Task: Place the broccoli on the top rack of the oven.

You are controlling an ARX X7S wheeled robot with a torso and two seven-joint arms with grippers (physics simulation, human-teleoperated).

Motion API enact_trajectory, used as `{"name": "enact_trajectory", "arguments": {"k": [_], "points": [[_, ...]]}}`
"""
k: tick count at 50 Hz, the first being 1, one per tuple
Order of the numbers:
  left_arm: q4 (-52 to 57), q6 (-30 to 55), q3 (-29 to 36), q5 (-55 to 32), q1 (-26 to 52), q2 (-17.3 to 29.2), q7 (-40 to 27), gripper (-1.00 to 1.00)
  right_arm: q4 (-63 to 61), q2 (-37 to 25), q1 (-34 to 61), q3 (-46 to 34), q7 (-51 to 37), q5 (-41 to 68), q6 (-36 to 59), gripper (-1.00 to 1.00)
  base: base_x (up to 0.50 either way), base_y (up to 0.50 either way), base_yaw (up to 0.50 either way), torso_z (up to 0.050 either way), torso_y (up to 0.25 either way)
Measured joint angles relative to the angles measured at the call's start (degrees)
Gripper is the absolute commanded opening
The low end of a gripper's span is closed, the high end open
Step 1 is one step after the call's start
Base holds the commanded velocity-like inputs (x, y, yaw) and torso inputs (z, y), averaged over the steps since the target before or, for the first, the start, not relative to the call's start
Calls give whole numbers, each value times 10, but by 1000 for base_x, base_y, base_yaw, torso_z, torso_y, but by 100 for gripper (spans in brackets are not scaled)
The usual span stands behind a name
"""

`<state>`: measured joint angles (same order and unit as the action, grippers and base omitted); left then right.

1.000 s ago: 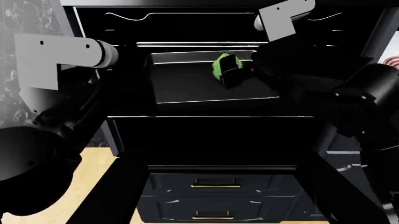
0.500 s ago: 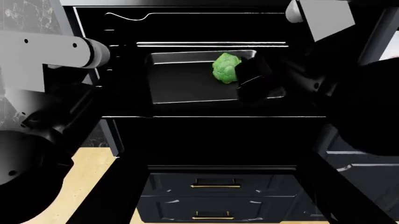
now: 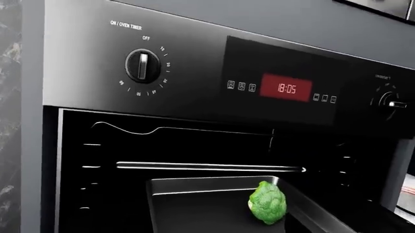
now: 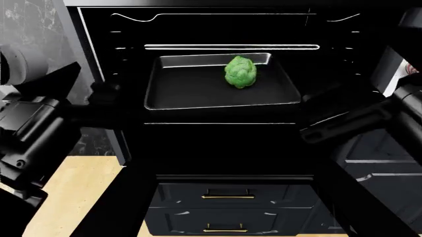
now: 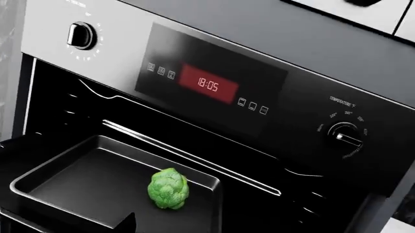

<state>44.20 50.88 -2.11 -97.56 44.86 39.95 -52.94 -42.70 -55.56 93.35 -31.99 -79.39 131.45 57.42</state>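
The broccoli [image 4: 240, 72] lay free on the dark tray [image 4: 191, 94] on the oven's [image 3: 194, 73] top rack [image 4: 231, 47], a little right of the tray's middle. Neither arm's jaws showed, so their state was unclear. Placement looked finished; next, only clearing the arms.

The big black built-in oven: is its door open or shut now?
Open. The oven shows its dark cavity, with the bright green broccoli lying in the shallow dark tray.
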Motion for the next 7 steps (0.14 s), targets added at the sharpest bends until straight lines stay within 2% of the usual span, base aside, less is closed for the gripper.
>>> {"name": "enact_trajectory", "arguments": {"k": [7], "points": [[17,-21,-34,-10,-24,5,20,100,-43,-44,40,4,-44,64,-30,100,0,0,0,0,0]]}}
